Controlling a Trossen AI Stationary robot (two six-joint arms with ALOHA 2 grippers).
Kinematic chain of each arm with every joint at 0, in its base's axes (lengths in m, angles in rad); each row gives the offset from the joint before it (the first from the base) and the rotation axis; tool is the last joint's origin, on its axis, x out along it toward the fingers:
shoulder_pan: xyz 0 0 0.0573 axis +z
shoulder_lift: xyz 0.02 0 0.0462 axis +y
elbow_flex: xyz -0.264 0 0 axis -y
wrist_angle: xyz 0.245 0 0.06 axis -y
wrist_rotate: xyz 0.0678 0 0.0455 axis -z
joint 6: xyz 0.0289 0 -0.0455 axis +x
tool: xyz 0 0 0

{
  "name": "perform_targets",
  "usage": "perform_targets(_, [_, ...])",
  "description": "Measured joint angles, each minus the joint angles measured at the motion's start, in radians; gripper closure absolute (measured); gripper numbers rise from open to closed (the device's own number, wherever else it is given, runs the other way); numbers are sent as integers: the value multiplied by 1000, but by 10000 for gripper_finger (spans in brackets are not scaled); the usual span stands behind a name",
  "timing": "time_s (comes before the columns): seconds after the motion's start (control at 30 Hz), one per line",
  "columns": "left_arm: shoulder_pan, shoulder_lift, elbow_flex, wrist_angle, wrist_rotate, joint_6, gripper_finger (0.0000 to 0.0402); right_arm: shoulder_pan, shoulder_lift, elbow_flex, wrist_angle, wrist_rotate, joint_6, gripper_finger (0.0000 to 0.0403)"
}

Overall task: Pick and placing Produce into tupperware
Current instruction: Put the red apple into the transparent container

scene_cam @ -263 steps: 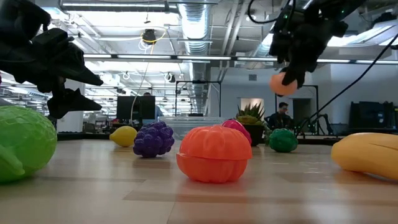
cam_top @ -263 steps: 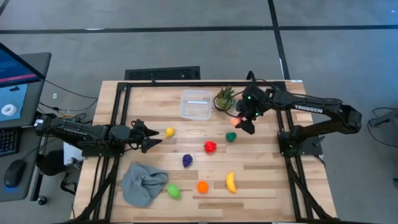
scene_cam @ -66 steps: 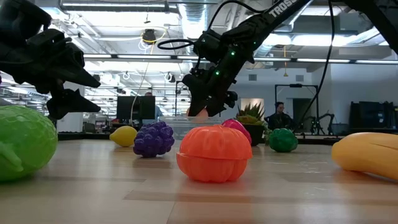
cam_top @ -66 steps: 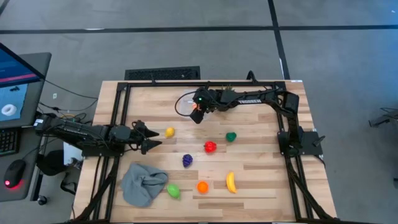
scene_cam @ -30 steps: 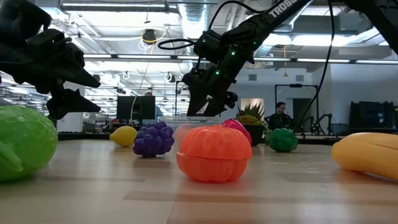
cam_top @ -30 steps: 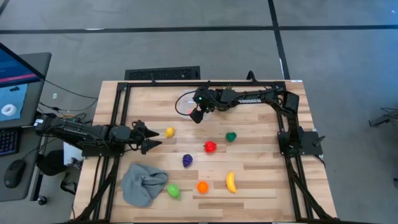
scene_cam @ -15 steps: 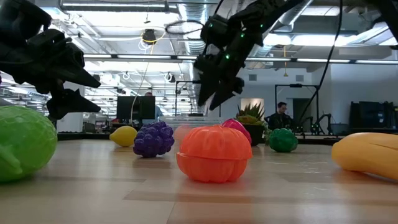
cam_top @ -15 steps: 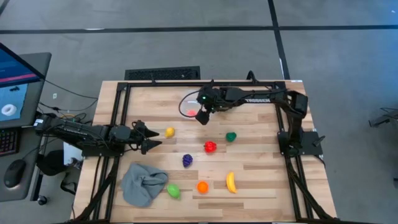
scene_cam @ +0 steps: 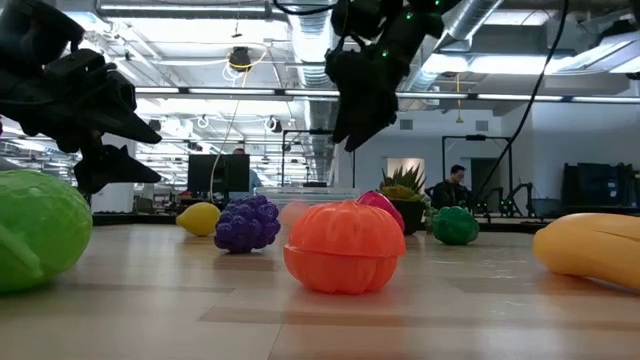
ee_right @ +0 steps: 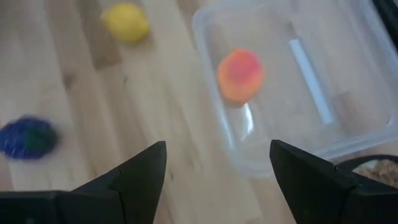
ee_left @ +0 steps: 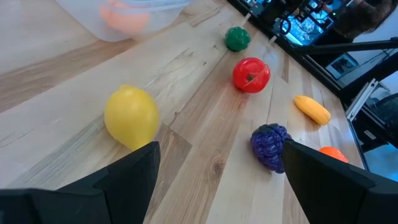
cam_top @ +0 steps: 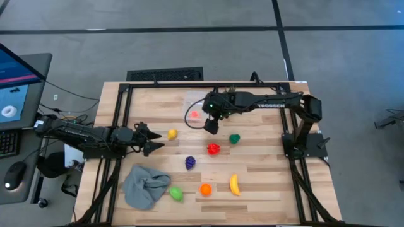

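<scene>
The clear tupperware [cam_top: 197, 106] stands at the table's far middle with a peach-coloured fruit [cam_top: 194, 115] inside, also seen in the right wrist view [ee_right: 240, 74]. My right gripper [cam_top: 212, 127] is open and empty, raised above the table just right of and nearer than the tupperware [ee_right: 292, 87]; it shows high in the low view [scene_cam: 350, 120]. My left gripper [cam_top: 153, 140] is open and empty at the left, fingers pointing at the yellow lemon [cam_top: 172, 133], which lies on the table just ahead of them [ee_left: 131, 116].
Loose on the table: a red fruit [cam_top: 213, 149], a green one [cam_top: 234, 138], purple grapes [cam_top: 190, 162], an orange one [cam_top: 205, 189], a banana [cam_top: 235, 184], a lime-green one [cam_top: 176, 193] and a grey cloth [cam_top: 145, 186]. A potted plant [scene_cam: 405, 185] stands behind the right arm.
My right gripper has risen from the tupperware and gone toward the table's right and near edges, staying open and empty. The peach-coloured fruit stays in the tupperware.
</scene>
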Motion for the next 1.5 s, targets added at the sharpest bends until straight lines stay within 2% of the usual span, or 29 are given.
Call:
perform_targets(0.23, [0,0,0,0,0,0,78,29,-50,-1,-69,0,-8,92])
perform_targets(0.5, [0,0,0,0,0,0,78,81,-150,-1,-67,5,-15,92])
perform_targets(0.67, [0,0,0,0,0,0,78,127,-239,-1,-80,57,-23,92])
perform_targets(0.83, [0,0,0,0,0,0,78,171,-350,-1,-93,63,-24,92])
perform_targets(1.07, [0,0,0,0,0,-1,78,246,-472,-4,-132,174,1,92])
perform_targets(1.13, [0,0,0,0,0,-14,78,274,-505,-49,-115,191,22,92])
perform_targets(1.23, [0,0,0,1,0,-21,78,324,-573,-186,-34,224,92,94])
perform_targets(1.4, [0,0,0,3,0,-40,78,431,-692,-442,224,360,178,106])
perform_targets(1.5, [0,0,0,4,0,-40,78,471,-727,-539,292,392,206,111])
